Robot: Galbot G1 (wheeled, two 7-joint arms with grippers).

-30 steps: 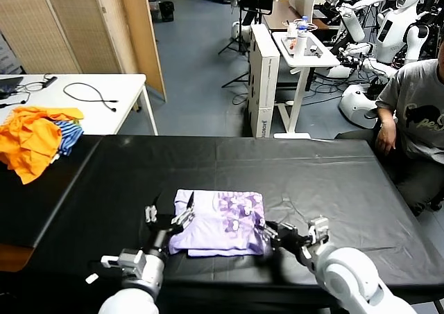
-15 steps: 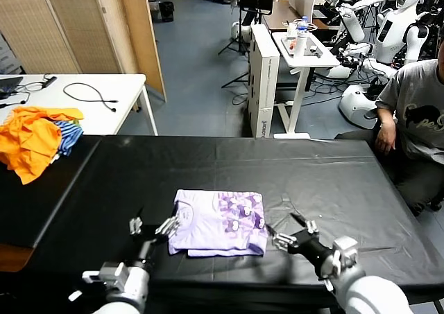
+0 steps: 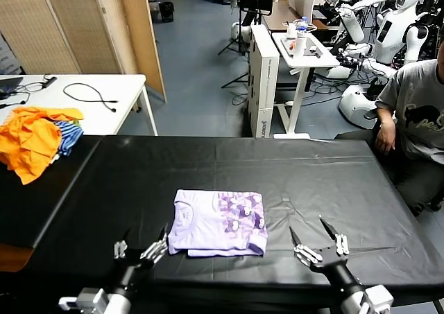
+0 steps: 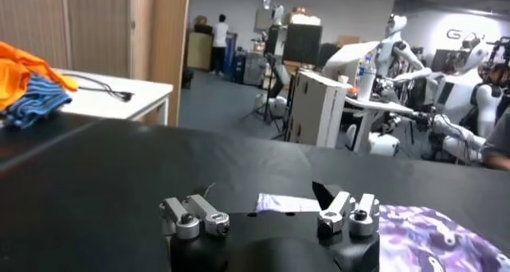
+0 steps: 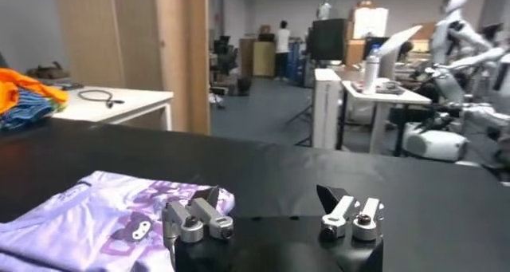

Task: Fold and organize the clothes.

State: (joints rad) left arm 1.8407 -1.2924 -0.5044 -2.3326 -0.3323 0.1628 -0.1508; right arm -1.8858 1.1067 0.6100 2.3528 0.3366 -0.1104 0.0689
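Note:
The pale lavender T-shirt (image 3: 218, 222) lies folded into a rectangle on the black table (image 3: 229, 168), purple-and-white print up on its right half. My left gripper (image 3: 141, 246) is open and empty at the table's front edge, just left of the shirt's front left corner. My right gripper (image 3: 318, 239) is open and empty, right of the shirt's front right corner. The left wrist view shows the shirt (image 4: 414, 234) beyond its open gripper (image 4: 269, 208). The right wrist view shows the shirt (image 5: 88, 222) beside its open gripper (image 5: 269, 206).
A heap of orange and blue-striped garments (image 3: 35, 137) lies at the table's far left. A white table with cables (image 3: 83, 99) stands behind it. A seated person (image 3: 416, 120) is at the right, with robots and a white cart (image 3: 302, 50) beyond.
Both grippers have let go of the shirt and drawn back toward me and outward, off its front corners. The shirt lies flat and still.

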